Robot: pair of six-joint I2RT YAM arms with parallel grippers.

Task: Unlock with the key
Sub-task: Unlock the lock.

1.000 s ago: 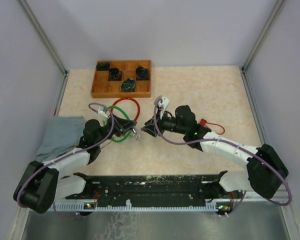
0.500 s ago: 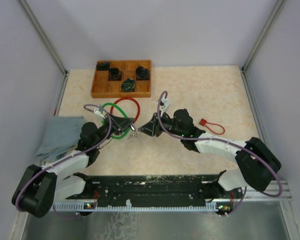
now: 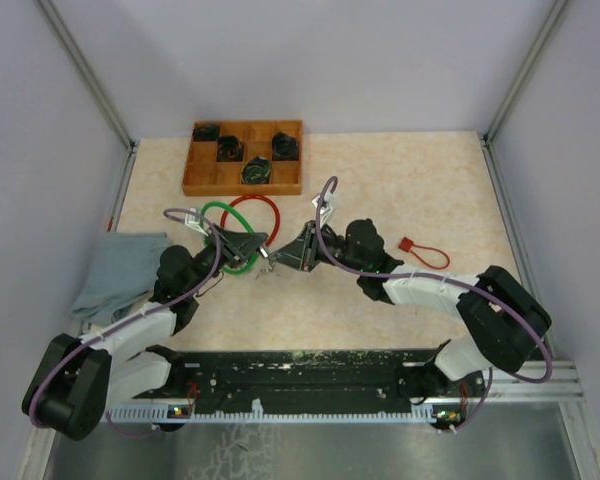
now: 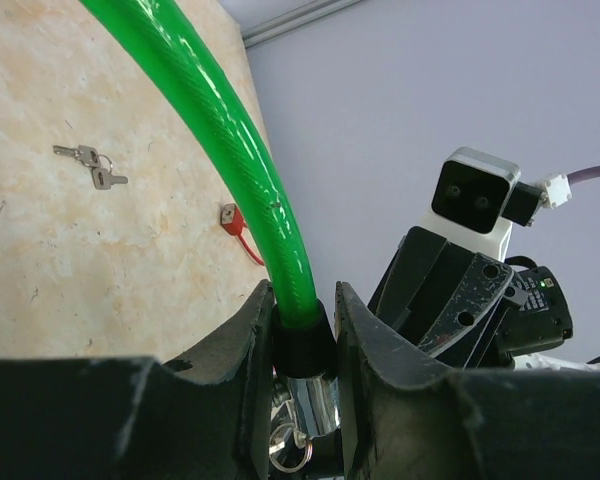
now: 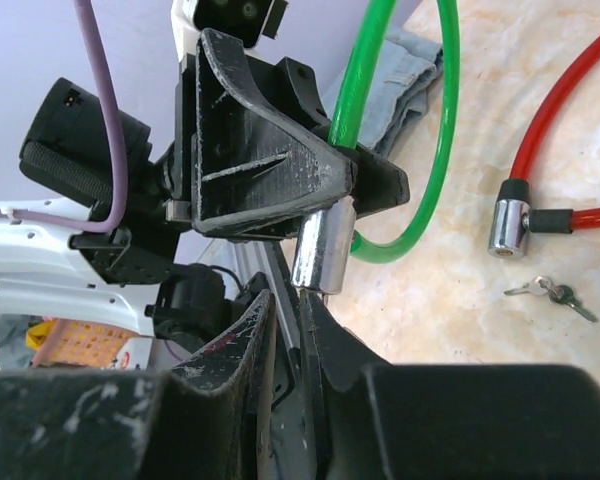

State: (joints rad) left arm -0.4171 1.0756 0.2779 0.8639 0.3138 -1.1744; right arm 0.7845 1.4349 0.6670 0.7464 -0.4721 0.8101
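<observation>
1. Left hand (image 4: 302,335) is clamping the green lock (image 4: 230,130) at its black collar (image 4: 302,345), holding it above the tabletop (image 3: 410,180), centre of the top view.
2. Right hand (image 3: 280,258) is facing it from the right, fingers nearly together around the key (image 5: 300,320) under the silver barrel (image 5: 322,250); whether gripping, cannot tell.

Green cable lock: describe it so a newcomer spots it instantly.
Near the wooden tray at the table's far left are two cable loops. The green cable lock is the one whose barrel the left pincer clamps; the red cable lock beside it lies free on the table.
</observation>
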